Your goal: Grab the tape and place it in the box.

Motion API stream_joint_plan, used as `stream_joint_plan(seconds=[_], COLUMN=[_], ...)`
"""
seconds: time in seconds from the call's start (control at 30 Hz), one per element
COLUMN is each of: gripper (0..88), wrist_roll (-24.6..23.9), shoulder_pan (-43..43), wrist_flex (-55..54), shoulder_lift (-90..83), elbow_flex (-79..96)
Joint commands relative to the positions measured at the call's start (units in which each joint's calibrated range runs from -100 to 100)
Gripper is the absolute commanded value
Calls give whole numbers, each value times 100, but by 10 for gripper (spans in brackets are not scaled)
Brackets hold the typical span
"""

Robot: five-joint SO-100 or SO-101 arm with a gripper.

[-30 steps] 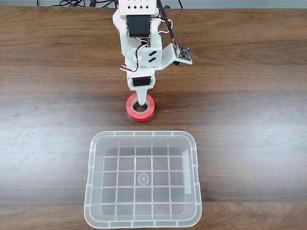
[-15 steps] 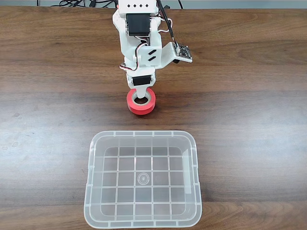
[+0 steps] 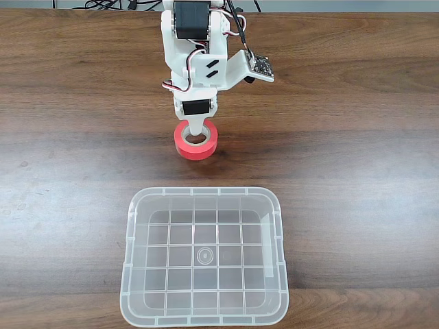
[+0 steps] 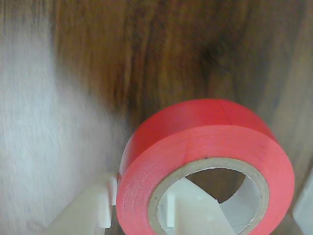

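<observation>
The tool [image 3: 195,137] pinches the tape [image 3: 196,141], one finger [image 4: 195,210] down through the core and the other outside the red wall, as the wrist view shows. In the fixed view the tape sits at the gripper's tip, a short gap behind the box [image 3: 204,255], and looks raised off the table [image 3: 357,171], though that cannot be told for sure.

The step in hand appears to be the carry. It would go best with the pinch kept firm, since a grip on one wall lets the roll swing or tilt. The roll should clear the near rim of the box before lowering, and be released over the middle of the ribbed floor.

The table is dark wood grain, flat and smooth. Cables lie along its far edge.
</observation>
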Motion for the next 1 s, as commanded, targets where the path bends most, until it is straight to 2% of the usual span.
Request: stream_joint_plan(seconds=[0.0, 0.33, 0.7, 0.97], gripper=[49, 51, 53, 56], wrist_roll=[-14, -46, -130, -404], shoulder_pan=[242, 213, 198, -175], wrist_flex=[916, 2345, 2362, 2320], shoulder_lift=[-323, -323, -226, 731], elbow_flex=[-1755, -3884, -4147, -5759])
